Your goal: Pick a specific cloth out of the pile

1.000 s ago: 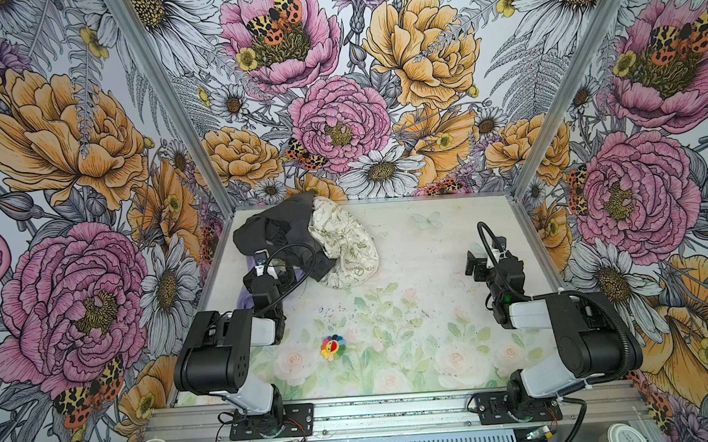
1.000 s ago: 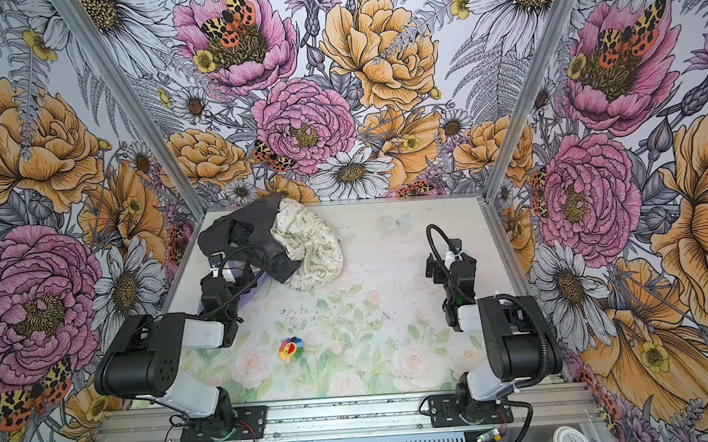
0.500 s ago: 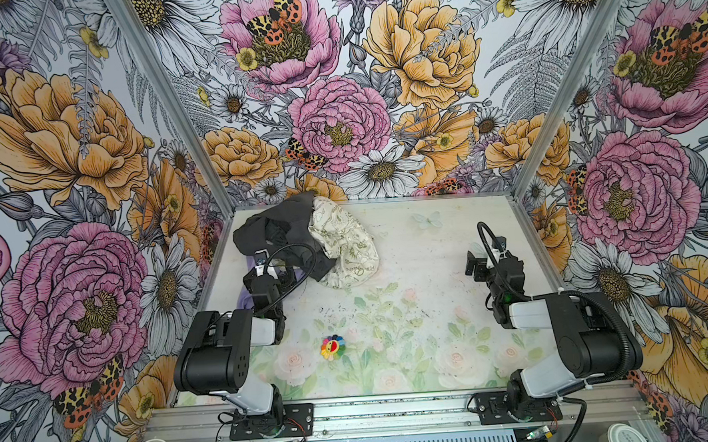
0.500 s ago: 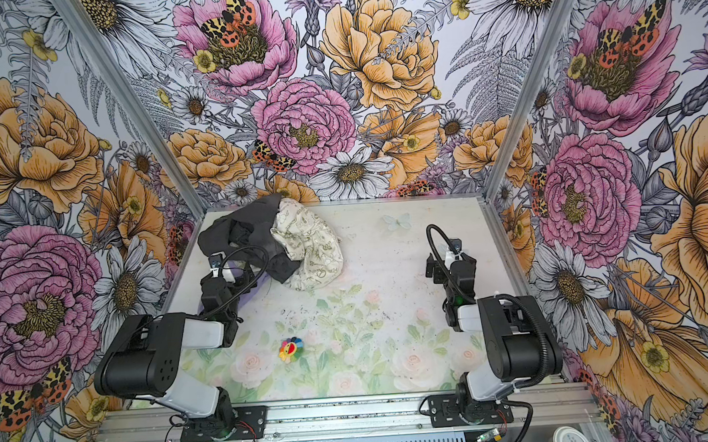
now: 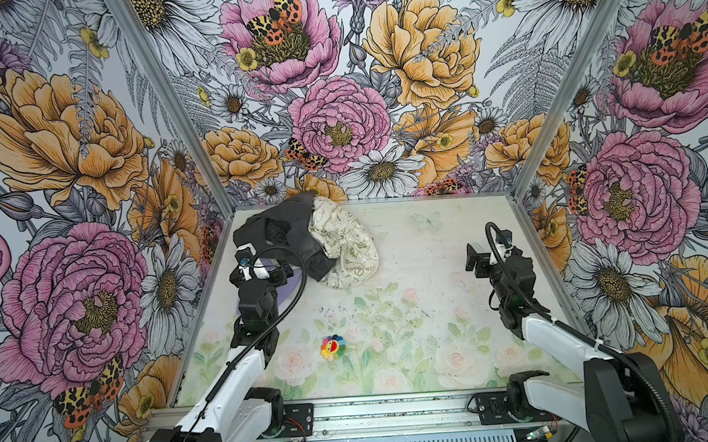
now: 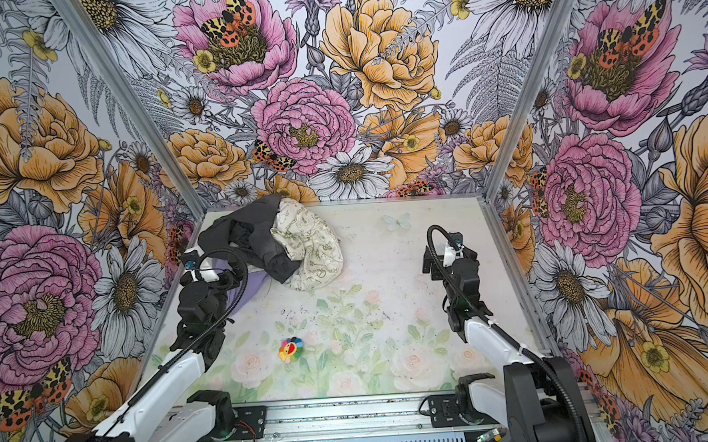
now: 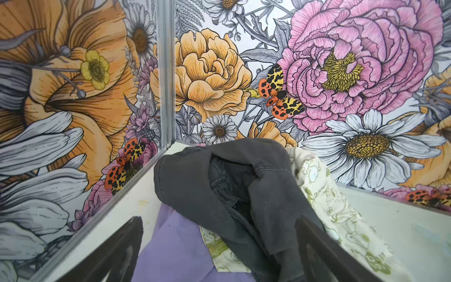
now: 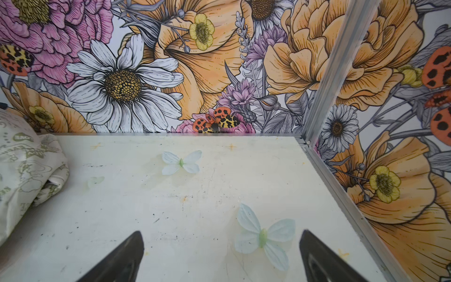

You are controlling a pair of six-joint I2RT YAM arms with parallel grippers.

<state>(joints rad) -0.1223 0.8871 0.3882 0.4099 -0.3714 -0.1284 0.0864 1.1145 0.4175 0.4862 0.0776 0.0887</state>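
The pile (image 5: pixel 303 241) sits in the far left corner of the desk (image 5: pixel 421 268), pressed against the walls. The lavender cloth (image 7: pixel 175 244) lies at the bottom on the near left side, its far part pinned under the dark grey cloth (image 7: pixel 219 185), with the cream printed cloth (image 5: pixel 345 243) heaped on the right. Only a lavender flap pokes out toward the near edge, which likely explains why the left claw (image 7: pixel 219 254) hovers right there, jaws spread wide with nothing between them, straddling that exposed flap. Gripping the free edge looks like the easiest way to slide it out. The right claw (image 8: pixel 220 256) hangs over bare desk on the right, jaws apart and empty, well clear of the fabrics.
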